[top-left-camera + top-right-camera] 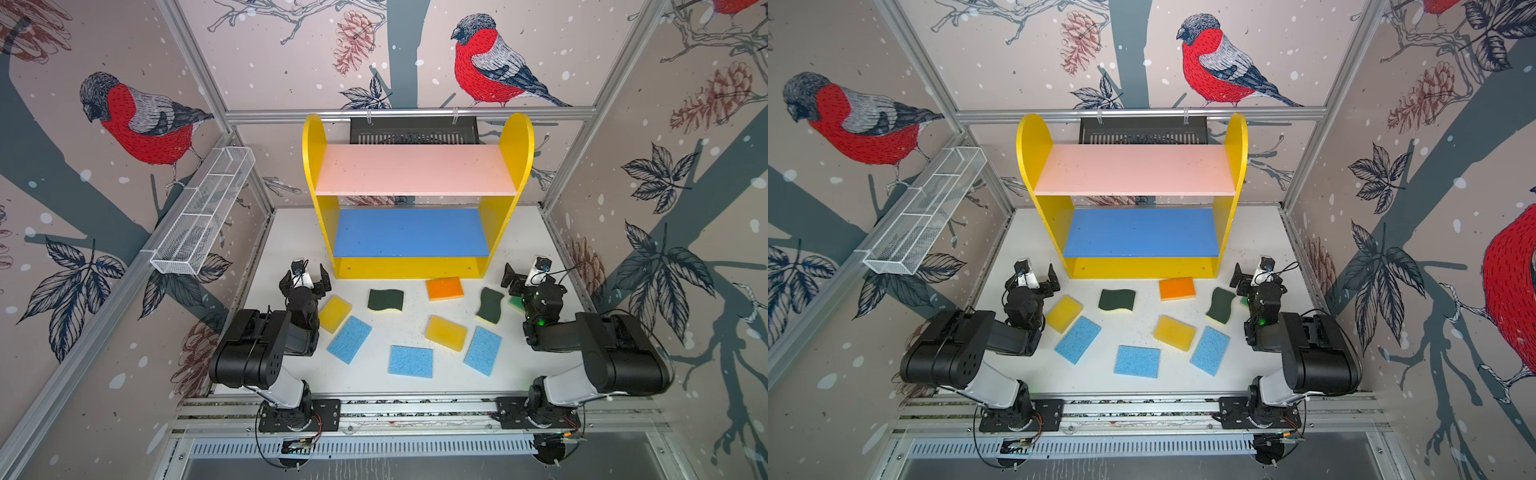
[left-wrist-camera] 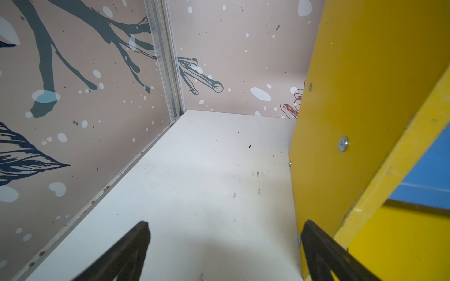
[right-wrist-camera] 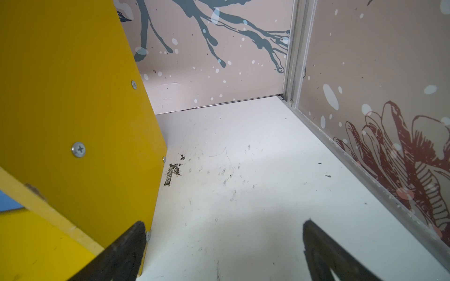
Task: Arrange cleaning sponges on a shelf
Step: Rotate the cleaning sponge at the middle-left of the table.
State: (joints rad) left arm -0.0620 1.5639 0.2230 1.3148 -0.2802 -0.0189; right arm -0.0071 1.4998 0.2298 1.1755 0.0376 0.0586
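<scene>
The shelf point(image 1: 320, 216) stands at the back of the white table, its pink board point(image 1: 415, 168) and blue board point(image 1: 409, 232) bare. Several cleaning sponges lie flat in front of it: an orange one point(image 1: 444, 289), two wavy dark-green ones point(image 1: 385, 300) point(image 1: 490, 305), two yellow blocks point(image 1: 334, 313) point(image 1: 446, 332), three light-blue ones point(image 1: 350, 338) point(image 1: 411, 361) point(image 1: 483, 350). A bright-green sponge point(image 1: 516, 303) peeks out beside the right arm. My left gripper point(image 1: 305, 277) point(image 2: 225, 223) is open and empty by the shelf's left foot. My right gripper point(image 1: 530, 276) point(image 3: 224, 222) is open and empty by its right foot.
A white wire-mesh basket point(image 1: 203, 212) hangs on the left wall. A black slotted tray point(image 1: 413, 129) hangs behind the shelf. The shelf's yellow sides point(image 2: 341, 121) point(image 3: 73, 97) stand close beside each gripper. Patterned walls enclose the table on three sides.
</scene>
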